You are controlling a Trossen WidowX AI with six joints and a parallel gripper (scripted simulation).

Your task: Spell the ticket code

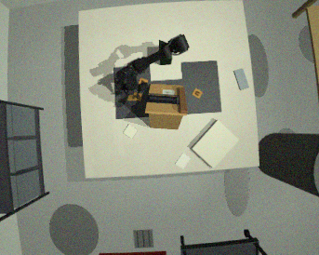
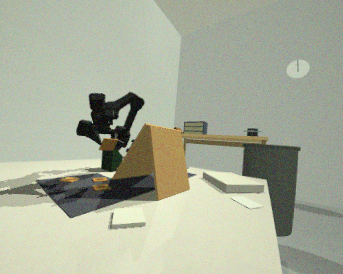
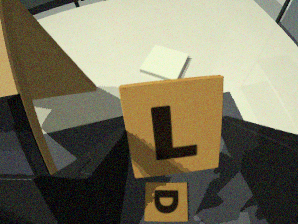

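Note:
My gripper (image 1: 131,86) (image 2: 110,141) is shut on an orange tile marked L (image 3: 172,125) (image 2: 109,144) and holds it upright above the dark mat (image 1: 208,74) (image 2: 71,202) (image 3: 256,163), left of the tan wedge-shaped board (image 1: 164,116) (image 2: 156,160) (image 3: 33,63). A tile marked D (image 3: 165,203) lies flat on the mat just below it. More orange tiles (image 2: 69,179) (image 2: 100,187) lie on the mat, and one tile (image 1: 197,93) lies to the right of the board. The dark letter rail (image 1: 166,99) runs across the board's face, with a small white ticket (image 1: 167,92) above it. The fingertips are hidden behind the tile.
A flat white box (image 1: 215,142) (image 2: 233,181) and small white pads (image 1: 130,130) (image 1: 182,161) (image 2: 128,218) lie on the white counter. A grey-blue card (image 1: 241,78) lies near the right edge. A green block (image 2: 110,160) stands near the arm's base. A dark bin (image 1: 297,160) (image 2: 269,180) stands beside the counter.

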